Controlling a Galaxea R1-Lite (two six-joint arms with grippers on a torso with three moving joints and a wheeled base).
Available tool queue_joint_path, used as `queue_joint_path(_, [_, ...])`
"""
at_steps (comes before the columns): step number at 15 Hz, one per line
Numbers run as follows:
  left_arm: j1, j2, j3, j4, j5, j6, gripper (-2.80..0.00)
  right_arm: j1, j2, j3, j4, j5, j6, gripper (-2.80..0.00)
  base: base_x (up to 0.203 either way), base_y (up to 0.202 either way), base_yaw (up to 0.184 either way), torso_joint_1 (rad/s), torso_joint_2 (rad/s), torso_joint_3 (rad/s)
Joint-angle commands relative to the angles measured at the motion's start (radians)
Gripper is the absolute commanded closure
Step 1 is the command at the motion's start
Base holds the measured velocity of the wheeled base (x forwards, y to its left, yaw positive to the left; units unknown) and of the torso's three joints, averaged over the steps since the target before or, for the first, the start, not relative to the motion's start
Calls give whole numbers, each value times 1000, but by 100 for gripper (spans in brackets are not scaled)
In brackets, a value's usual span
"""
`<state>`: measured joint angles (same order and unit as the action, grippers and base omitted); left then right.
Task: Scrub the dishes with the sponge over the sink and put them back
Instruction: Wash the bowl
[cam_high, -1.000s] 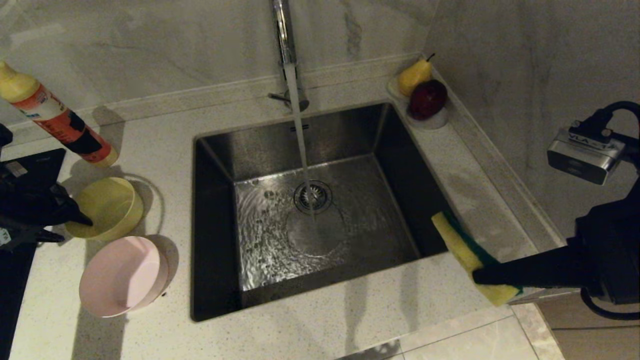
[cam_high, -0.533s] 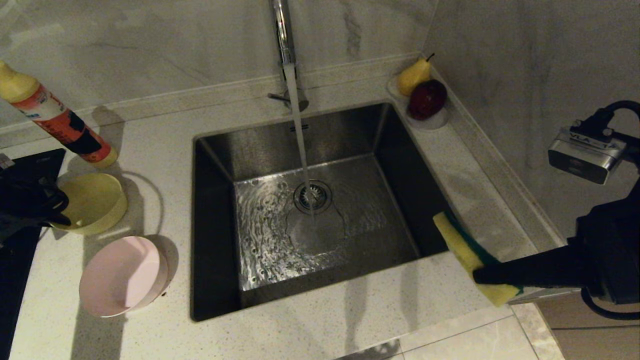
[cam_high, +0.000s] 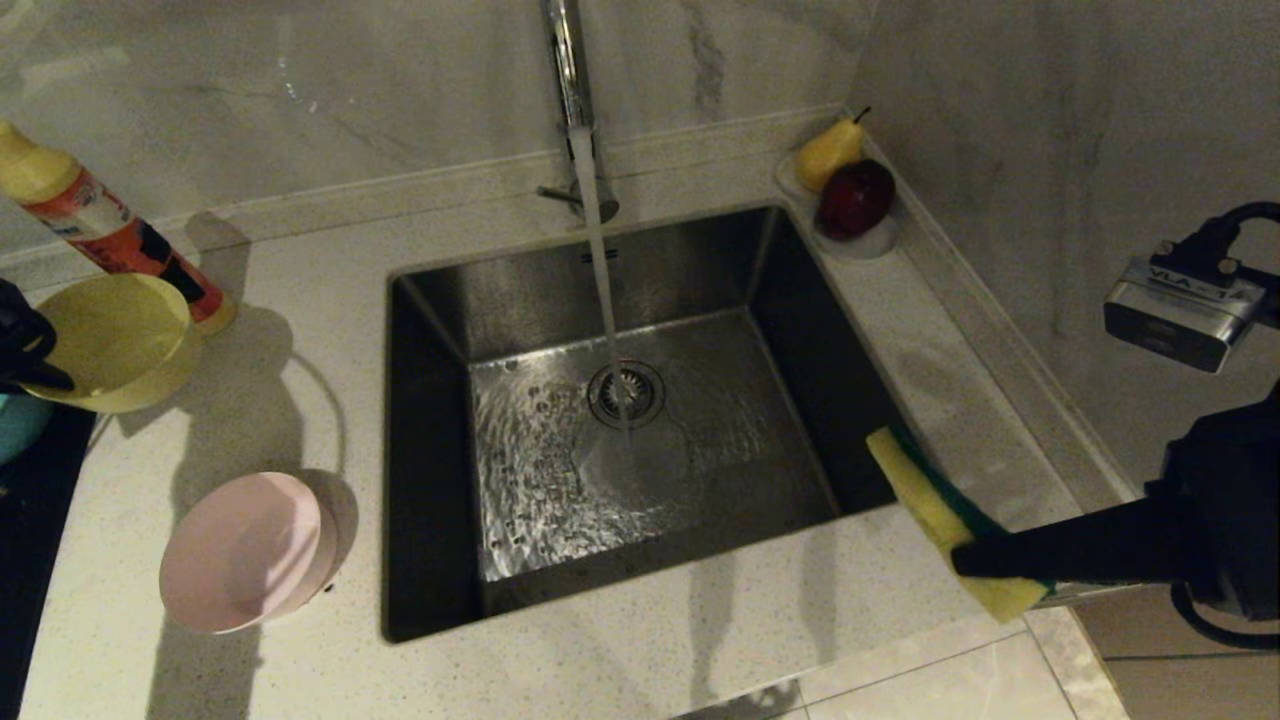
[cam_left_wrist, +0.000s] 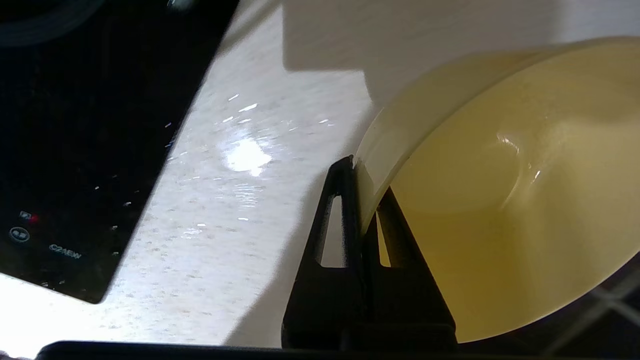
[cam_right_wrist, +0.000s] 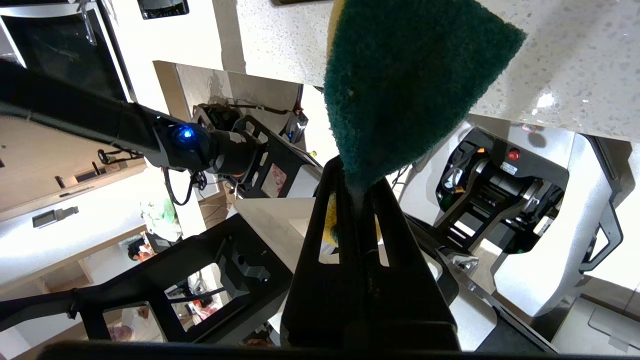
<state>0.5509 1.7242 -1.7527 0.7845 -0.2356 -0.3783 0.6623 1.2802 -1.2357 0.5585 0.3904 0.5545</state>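
Two grippers were busy at once. Over on the far left of the head view, the left gripper had its fingers pinched tight on the rim of the yellow bowl, one finger inside and one outside, and the bowl hung tilted in the air above the counter, its open side facing up and toward the sink. Just behind that bowl stood a tall bottle with an orange and black label, leaning in the shot. Right under the left gripper a sliver of the blue bowl peeked out at the frame edge, and nearer the robot from there the pink bowl sat on the counter beside the sink's left wall. On the other side, the right gripper was clamped shut on the sponge, green scouring face turned to the wall side, yellow foam toward the basin, held just off the sink's front right corner. Water ran from the tap straight onto the drain strainer, well to the left of the sponge and apart from it. Way beyond the right gripper, in the back corner, a pear and a dark red apple sat on a little dish.
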Motion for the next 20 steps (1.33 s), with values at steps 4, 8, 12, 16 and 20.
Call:
queue_joint_path(4, [-78, -162, -107, 5, -70, -94, 0, 0, -7, 7, 2, 1, 2, 0, 0, 0, 0, 0, 0, 0])
queue_joint_path(8, [-302, -137, -121, -2, 2, -112, 0, -1, -1, 12, -3, 1, -2, 0, 0, 0, 0, 0, 0, 0])
queue_joint_path(12, [-587, -36, -121, -62, 211, -198, 0, -9, -1, 25, -6, 1, -7, 0, 0, 0, 0, 0, 0, 0])
queue_joint_path(16, [-802, 66, -122, -96, 320, -259, 0, -10, -2, 27, -6, 1, -8, 0, 0, 0, 0, 0, 0, 0])
queue_joint_path(20, [-935, 164, -124, -186, 430, -308, 0, -10, -16, 31, -6, 1, -8, 0, 0, 0, 0, 0, 0, 0])
